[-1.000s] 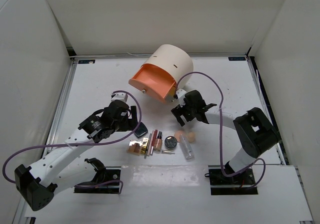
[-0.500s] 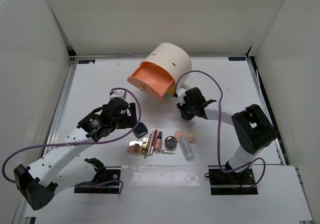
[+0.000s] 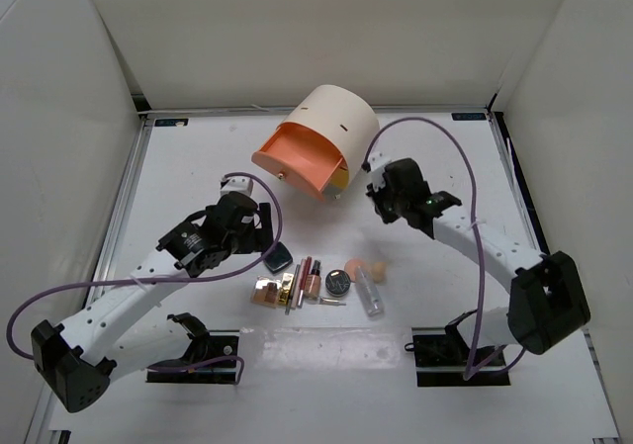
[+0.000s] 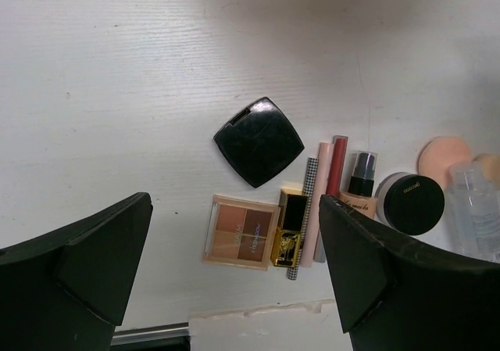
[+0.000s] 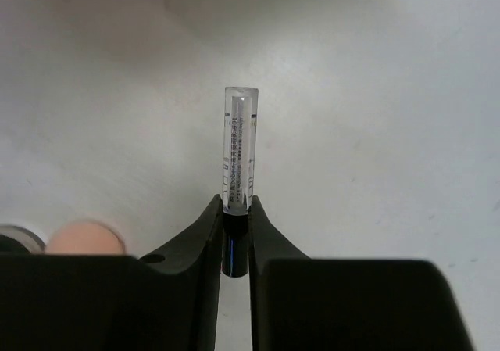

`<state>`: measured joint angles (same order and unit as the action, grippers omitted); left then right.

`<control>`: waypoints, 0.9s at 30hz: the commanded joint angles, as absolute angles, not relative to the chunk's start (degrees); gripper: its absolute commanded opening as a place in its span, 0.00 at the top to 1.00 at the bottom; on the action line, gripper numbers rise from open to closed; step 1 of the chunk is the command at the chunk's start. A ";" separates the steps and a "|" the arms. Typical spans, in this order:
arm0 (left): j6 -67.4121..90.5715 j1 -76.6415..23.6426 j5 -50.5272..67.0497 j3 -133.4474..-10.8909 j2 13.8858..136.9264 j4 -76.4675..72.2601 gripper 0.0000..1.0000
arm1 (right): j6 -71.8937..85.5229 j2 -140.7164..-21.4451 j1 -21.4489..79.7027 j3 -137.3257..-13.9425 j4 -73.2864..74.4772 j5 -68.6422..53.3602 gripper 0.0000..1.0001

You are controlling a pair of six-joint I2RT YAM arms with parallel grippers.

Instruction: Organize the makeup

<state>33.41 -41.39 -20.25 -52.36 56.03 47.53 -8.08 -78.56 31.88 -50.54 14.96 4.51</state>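
Honestly, the right end effector (image 5: pixel 234 204) is clamped on just the dark tip of the slim clear tube (image 5: pixel 240 148), so it could swivel or drop.

The right gripper (image 5: pixel 236 224) pinches the dark end of a clear tube (image 5: pixel 240 144), its jaws tight against it. The tube points straight ahead over the white table (image 5: pixel 375 93), with fine print along its side. A peach sponge (image 5: pixel 84 238) lies at lower left, partly hidden by the gripper body.
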 commanded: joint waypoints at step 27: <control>31.46 -43.59 -3.43 -46.23 61.16 35.86 0.02 | -5.10 -100.20 43.59 -99.67 20.74 -4.40 0.46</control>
